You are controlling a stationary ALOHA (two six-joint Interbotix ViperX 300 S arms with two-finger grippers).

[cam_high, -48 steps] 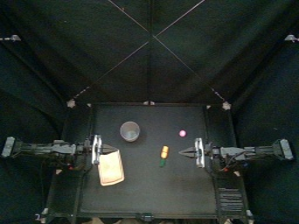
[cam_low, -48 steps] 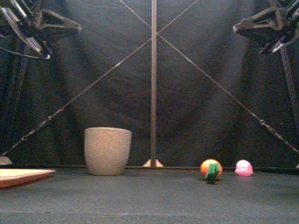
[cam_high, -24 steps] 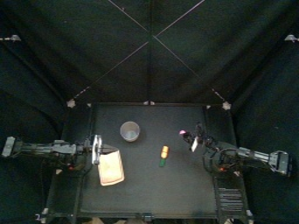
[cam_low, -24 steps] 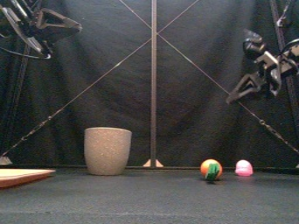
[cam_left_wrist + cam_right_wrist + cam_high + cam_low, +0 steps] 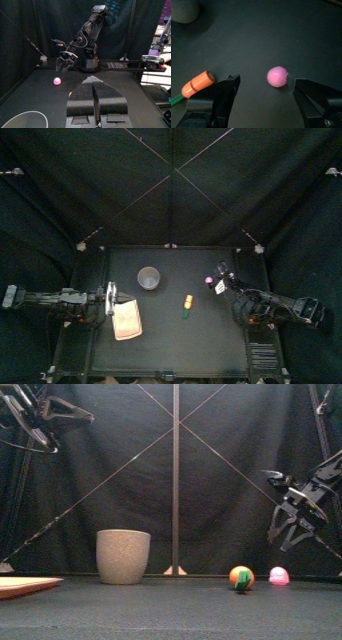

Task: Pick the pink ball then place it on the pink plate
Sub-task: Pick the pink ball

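Right claw [image 5: 289,536] wide open, hovering over pink ball [image 5: 278,576] on desk [image 5: 174,343]; left claw [image 5: 94,86] closed, raised at left.

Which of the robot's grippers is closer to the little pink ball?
Right. The right gripper hangs open above the pink ball; the left gripper rests raised across the table.

The black table [image 5: 174,343] is carrying four things, none touching another. A tall grey speckled cup [image 5: 123,556] is standing upright toward the far left. A flat pink tray [image 5: 127,318] is lying nearer, at the left side. An orange toy [image 5: 187,303] with a green end is resting near the middle. The pink ball [image 5: 209,281] is sitting on the bare surface, farther back and right of that toy, well apart from the tray.
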